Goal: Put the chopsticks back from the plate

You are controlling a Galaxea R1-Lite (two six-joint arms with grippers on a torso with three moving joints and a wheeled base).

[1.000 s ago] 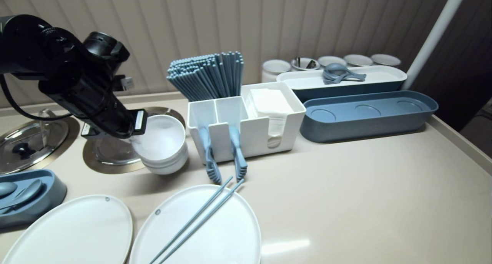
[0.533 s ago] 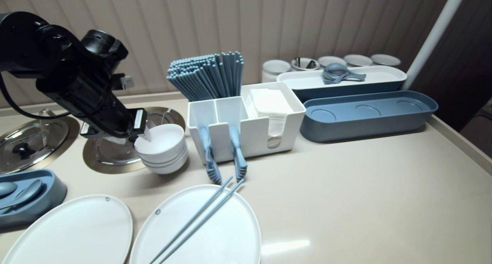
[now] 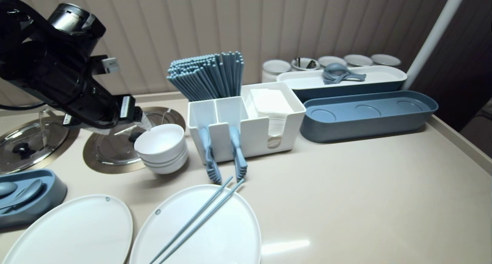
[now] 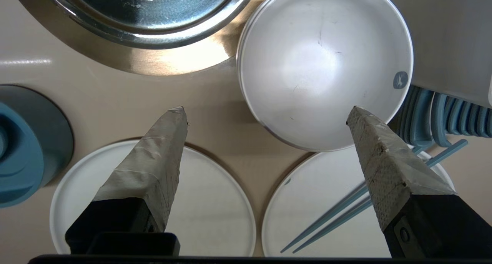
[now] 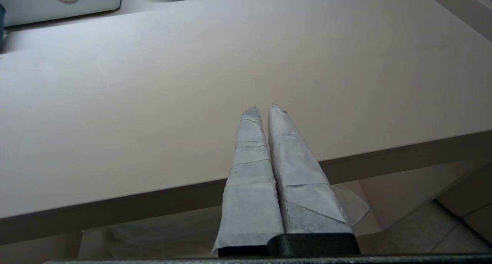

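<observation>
**Left claw wide above the bowl stack**

The left claw [image 4: 267, 110] hangs wide and holds nothing, just above the stack of white bowls [image 3: 160, 148]. The stack stands on the surface [image 3: 346, 187] beside the white caddy [image 3: 246, 129]. The lower bowls show only their outer sides. The right claw [image 5: 261, 107], its fingers pressed together, is outside the head view.

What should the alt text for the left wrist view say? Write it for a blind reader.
The left gripper hangs open over a white bowl on a beige counter, holding nothing. Nearby lie two white plates, one bearing blue chopsticks.
</observation>
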